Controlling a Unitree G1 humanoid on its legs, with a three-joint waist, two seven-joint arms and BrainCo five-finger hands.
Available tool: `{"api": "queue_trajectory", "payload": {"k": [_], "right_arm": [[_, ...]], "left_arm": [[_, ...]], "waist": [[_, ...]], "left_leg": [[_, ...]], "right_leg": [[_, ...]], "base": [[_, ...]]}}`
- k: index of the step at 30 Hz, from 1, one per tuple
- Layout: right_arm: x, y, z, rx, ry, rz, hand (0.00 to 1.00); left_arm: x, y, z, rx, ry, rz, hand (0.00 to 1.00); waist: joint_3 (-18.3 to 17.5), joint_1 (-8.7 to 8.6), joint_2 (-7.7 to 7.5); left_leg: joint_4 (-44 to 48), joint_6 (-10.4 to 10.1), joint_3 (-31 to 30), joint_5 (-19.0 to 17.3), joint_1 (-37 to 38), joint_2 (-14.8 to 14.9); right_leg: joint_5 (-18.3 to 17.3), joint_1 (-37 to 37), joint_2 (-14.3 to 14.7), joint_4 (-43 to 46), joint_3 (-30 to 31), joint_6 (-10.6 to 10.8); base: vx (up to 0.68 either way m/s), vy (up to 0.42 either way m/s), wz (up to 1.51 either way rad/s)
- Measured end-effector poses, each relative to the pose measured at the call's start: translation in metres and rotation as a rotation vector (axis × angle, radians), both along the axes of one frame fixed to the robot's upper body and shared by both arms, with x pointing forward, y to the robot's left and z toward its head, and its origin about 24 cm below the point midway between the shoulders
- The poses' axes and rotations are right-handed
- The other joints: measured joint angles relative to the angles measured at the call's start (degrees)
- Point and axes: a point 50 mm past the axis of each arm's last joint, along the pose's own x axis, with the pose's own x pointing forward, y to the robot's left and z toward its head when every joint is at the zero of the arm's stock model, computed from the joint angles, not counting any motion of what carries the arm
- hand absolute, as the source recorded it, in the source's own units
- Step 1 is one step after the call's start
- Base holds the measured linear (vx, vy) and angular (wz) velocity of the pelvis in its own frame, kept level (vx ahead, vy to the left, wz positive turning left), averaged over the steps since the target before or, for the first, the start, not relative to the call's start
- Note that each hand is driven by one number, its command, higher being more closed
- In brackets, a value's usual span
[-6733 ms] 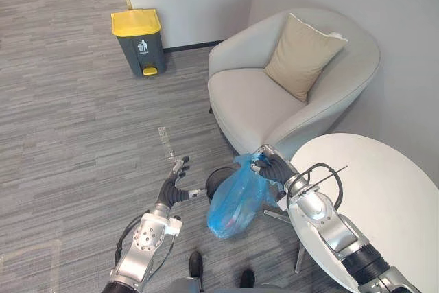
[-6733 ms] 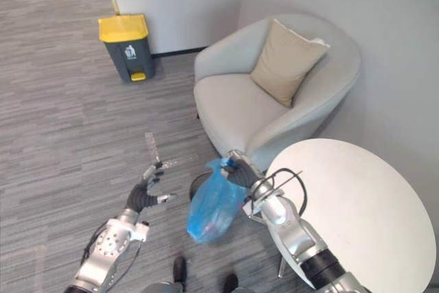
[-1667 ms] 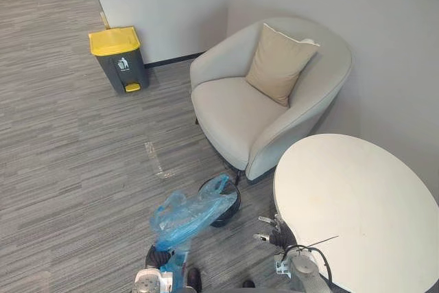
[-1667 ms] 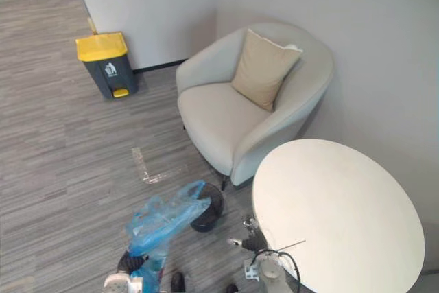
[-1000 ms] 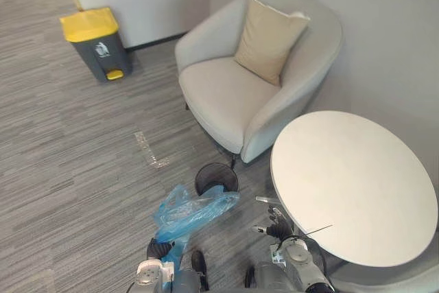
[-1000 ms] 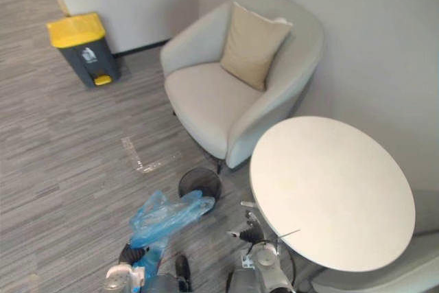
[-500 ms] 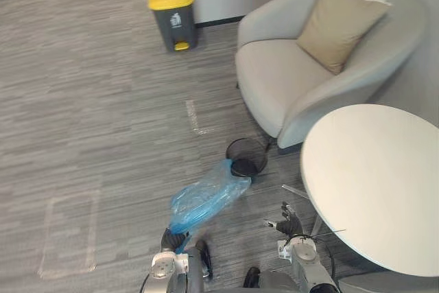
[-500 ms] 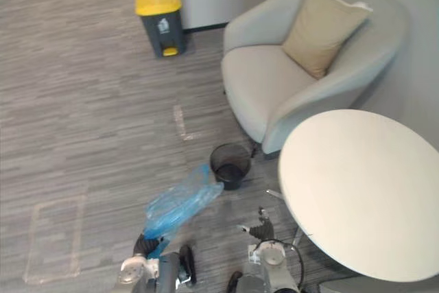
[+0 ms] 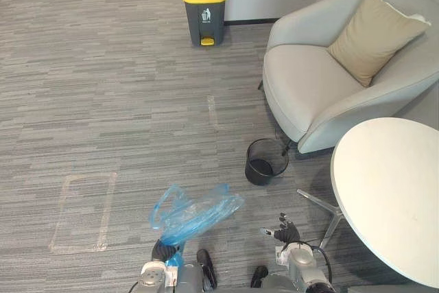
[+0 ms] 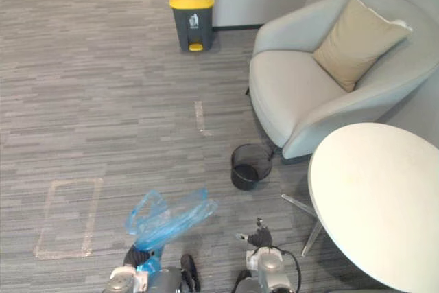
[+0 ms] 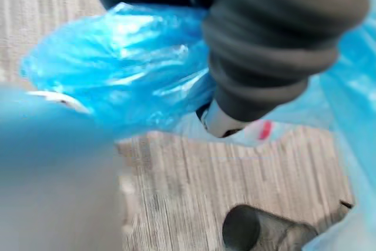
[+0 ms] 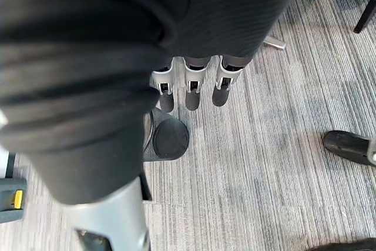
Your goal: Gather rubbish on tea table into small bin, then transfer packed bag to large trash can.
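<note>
Blue film plastic makes up the blue bag [image 9: 195, 212], so I judge it soft and slippery, with no shape of its own. It will probably sag and swing with whatever rubbish weighs down its belly. The load looks light, since the film billows loosely, though sharp scraps could tear such thin skin. The best hold is the gathered neck, bunched tight so the mouth stays closed, not the slack body.

That is where the left hand [image 9: 163, 250] has it. At the lower centre of the left eye view the bag's neck runs down into the hand's dark cover. In the left wrist view the film wraps close round the hand, with one silver finger [image 11: 220, 123] pressed into it. I read the hand as closed on the neck.

The right hand [image 12: 189, 86] hangs with its fingers straight and relaxed over the floor, holding nothing.

The bag is clear of the small bin [image 9: 260, 178], which stands right of centre beside the white tea table. The large trash can [image 9: 204, 15], with its yellow lid, waits well apart at the top centre.
</note>
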Motion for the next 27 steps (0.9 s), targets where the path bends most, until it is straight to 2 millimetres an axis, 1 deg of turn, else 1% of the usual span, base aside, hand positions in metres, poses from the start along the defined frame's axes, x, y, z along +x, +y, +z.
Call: {"api": "queue_trajectory", "payload": {"k": [1,2,4,5,6,7,8,9,10,11,12,13,14,15,16,17,18,19,20,21,22,23,24,25,26,27], "right_arm": [[0.0,-0.004,0.001,-0.012,-0.001,0.0,0.0],[0.0,-0.004,0.0,-0.011,0.0,0.002,0.0],[0.0,-0.001,0.0,-0.008,0.001,0.012,0.0],[0.0,-0.002,0.0,-0.009,0.0,0.012,0.0],[0.0,-0.003,0.0,-0.013,0.002,0.011,0.0],[0.0,-0.004,0.0,-0.016,0.005,0.01,0.0],[-0.002,-0.005,-0.001,-0.017,0.012,0.01,0.0],[-0.003,-0.005,-0.002,-0.017,0.017,0.009,0.0],[-0.007,-0.006,-0.004,-0.017,0.027,0.006,0.0],[-0.011,-0.007,-0.005,-0.019,0.037,0.001,0.0],[-0.017,-0.011,-0.008,-0.023,0.054,-0.009,0.0],[-0.022,-0.015,-0.009,-0.032,0.068,-0.018,0.0],[-0.02,-0.015,-0.008,-0.029,0.062,-0.023,0.0],[-0.016,-0.015,-0.006,-0.027,0.043,-0.025,0.0],[-0.013,-0.012,-0.003,-0.02,0.023,-0.024,0.0],[-0.012,-0.009,-0.002,-0.014,0.013,-0.021,0.0],[-0.01,-0.005,-0.001,-0.007,0.006,-0.015,0.0],[-0.008,-0.002,0.0,0.0,-0.006,-0.014,0.0],[-0.006,-0.002,0.002,0.002,-0.014,-0.017,0.0],[-0.004,-0.001,0.003,0.003,-0.026,-0.018,0.0],[-0.002,0.0,0.005,0.004,-0.035,-0.018,0.0],[-0.001,0.0,0.005,0.009,-0.036,-0.023,0.0],[-0.002,0.0,0.005,0.018,-0.034,-0.046,0.0],[-0.007,0.001,0.002,0.026,-0.018,-0.063,0.0],[-0.01,0.001,0.0,0.028,-0.005,-0.067,0.0],[-0.016,0.0,-0.002,0.023,0.01,-0.073,0.0]], "left_arm": [[0.001,0.0,0.0,0.0,0.0,-0.003,1.0],[0.004,0.001,0.001,0.005,-0.006,-0.004,1.0],[0.002,0.002,0.001,0.006,0.004,0.0,1.0],[0.0,0.003,0.0,0.007,0.011,0.003,1.0],[0.0,0.004,0.0,0.007,0.012,0.008,1.0],[0.001,0.003,0.0,0.006,0.01,0.008,1.0],[0.002,0.003,0.001,0.006,0.007,0.007,1.0],[0.006,0.003,0.002,0.005,0.0,0.005,1.0],[0.008,0.004,0.002,0.008,-0.005,0.002,1.0],[0.011,0.003,0.003,0.008,-0.012,-0.004,1.0],[0.012,0.001,0.003,0.005,-0.012,-0.01,1.0],[0.014,-0.004,0.003,-0.008,-0.018,-0.011,1.0],[0.017,-0.003,0.004,-0.007,-0.028,-0.007,1.0],[0.019,-0.003,0.005,-0.009,-0.034,-0.002,1.0],[0.021,-0.003,0.006,-0.017,-0.041,0.019,1.0],[0.021,-0.005,0.007,-0.027,-0.05,0.035,1.0],[0.021,-0.007,0.007,-0.033,-0.057,0.039,1.0],[0.023,-0.012,0.009,-0.048,-0.072,0.037,1.0],[0.025,-0.015,0.01,-0.058,-0.086,0.038,1.0],[0.028,-0.018,0.012,-0.065,-0.103,0.039,1.0],[0.029,-0.019,0.014,-0.069,-0.112,0.042,1.0],[0.03,-0.02,0.014,-0.075,-0.116,0.051,1.0],[0.031,-0.021,0.014,-0.083,-0.118,0.065,1.0],[0.03,-0.022,0.014,-0.09,-0.118,0.075,1.0],[0.03,-0.023,0.014,-0.094,-0.118,0.075,1.0],[0.031,-0.027,0.014,-0.105,-0.124,0.077,1.0]], "waist": [[0.1,-0.53,0.07],[0.3,-1.32,0.34],[0.5,-1.39,0.34],[0.6,-1.41,0.52],[0.8,-1.44,0.41],[1.0,-1.49,0.4],[1.6,-1.62,1.05],[1.9,-2.14,0.73],[2.0,-2.57,0.72],[1.7,-2.85,-0.15],[1.5,-3.41,-0.23],[0.8,-3.37,1.16],[0.7,-3.33,1.38],[0.8,-3.31,1.6],[1.0,-3.28,1.83],[1.0,-2.75,1.73],[1.1,-2.28,1.7],[1.2,-1.73,1.22],[1.1,-1.18,0.96],[1.1,-0.7,0.85],[1.1,-0.28,0.81],[1.2,0.17,1.16],[1.4,0.26,1.42],[1.6,0.74,1.1],[1.7,0.99,0.88],[1.3,1.3,1.23]], "left_leg": [[0.0,0.6,-1.1,-0.4,0.3,-0.6],[0.0,0.9,-2.6,-0.8,0.7,-0.7],[-0.4,0.7,-4.5,-1.8,2.1,-0.6],[-0.4,0.7,-4.9,-2.4,2.6,-0.5],[-0.4,0.6,-6.0,-3.4,3.7,-0.6],[-0.4,0.8,-6.8,-3.8,4.6,-0.4],[-0.4,0.1,-7.7,-4.5,6.0,0.0],[-0.8,-0.4,-9.2,-4.8,7.7,0.0],[-2.0,-1.1,-10.2,-5.1,9.0,-0.5],[-2.9,-1.8,-11.9,-5.6,10.5,-1.1],[-2.9,-3.1,-14.1,-6.3,11.8,-1.1],[-2.7,-3.7,-15.7,-6.2,12.7,0.7],[-0.7,-4.5,-16.1,-5.8,11.9,1.5],[4.1,-5.6,-16.0,-5.1,10.4,2.7],[14.5,-7.2,-15.4,-3.0,7.3,4.6],[22.9,-7.5,-14.6,-1.3,4.9,6.5],[27.8,-7.4,-13.5,-1.5,3.4,7.9],[33.9,-6.2,-11.0,-2.2,1.2,9.8],[34.7,-5.3,-9.6,-2.7,-0.4,10.5],[33.9,-4.9,-8.5,-2.9,-2.5,11.3],[32.3,-4.7,-8.1,-3.1,-4.1,11.4],[28.9,-4.5,-8.3,-3.3,-6.6,11.7],[25.1,-4.6,-8.3,-3.4,-8.0,11.6],[20.4,-4.7,-8.2,-3.3,-8.8,10.9],[17.7,-4.7,-8.4,-2.9,-9.2,10.2],[9.8,-6.0,-10.0,0.4,-8.8,8.6]], "right_leg": [[0.3,-2.9,-0.9,5.9,2.6,-0.9],[-0.2,-5.8,0.0,10.4,6.0,-1.8],[-1.6,-9.1,2.8,11.1,8.4,-2.0],[-1.6,-10.4,3.9,10.3,8.9,-2.1],[-1.3,-12.4,5.9,8.2,9.5,-2.4],[-1.1,-13.7,7.4,6.9,9.7,-2.6],[0.2,-15.3,9.3,4.4,10.2,-3.0],[2.3,-16.4,11.0,0.9,10.8,-3.3],[4.4,-16.7,11.5,-2.1,11.1,-4.0],[7.3,-16.9,11.5,-5.0,11.6,-5.2],[12.3,-16.2,11.6,-4.9,11.9,-8.2],[10.7,-15.3,12.3,-3.8,9.7,-10.2],[9.5,-14.5,12.6,-3.9,8.7,-11.1],[8.5,-13.0,13.4,-4.5,7.9,-11.9],[7.8,-9.6,14.6,-6.1,7.1,-12.8],[7.5,-6.5,15.4,-7.6,7.4,-13.4],[7.3,-4.2,16.1,-8.6,8.0,-13.8],[6.8,0.6,16.3,-10.8,9.0,-14.4],[6.7,2.7,16.2,-12.2,10.1,-14.4],[6.5,4.5,16.0,-13.7,11.1,-14.1],[5.8,5.4,15.7,-14.6,11.9,-13.3],[4.5,6.7,15.2,-15.4,12.7,-12.0],[4.1,7.6,14.8,-15.5,12.9,-11.5],[3.1,8.9,13.8,-15.5,13.5,-10.5],[2.2,9.8,13.0,-15.5,13.8,-9.7],[0.4,10.2,12.3,-15.0,14.7,-7.9]], "base": [[0.13,0.09,0.65],[0.19,0.092,0.62],[0.24,0.047,0.49],[0.25,0.0,0.38],[0.29,-0.017,0.37],[0.41,-0.04,0.46],[0.39,-0.05,0.57],[0.44,-0.075,0.74],[0.5,-0.118,0.88],[0.53,-0.149,1.07],[0.71,-0.224,1.05],[0.6,-0.201,0.85],[0.7,-0.253,0.49],[0.43,-0.183,0.29],[0.52,-0.196,0.13],[0.42,-0.118,-0.03],[0.5,-0.101,-0.17],[0.45,-0.063,-0.22],[0.48,-0.033,-0.34],[0.35,0.005,-0.4],[0.32,0.065,-0.45],[0.3,0.132,-0.31],[0.3,0.162,-0.22],[0.32,0.223,-0.1],[0.33,0.263,-0.14],[0.36,0.362,-0.37]]}}
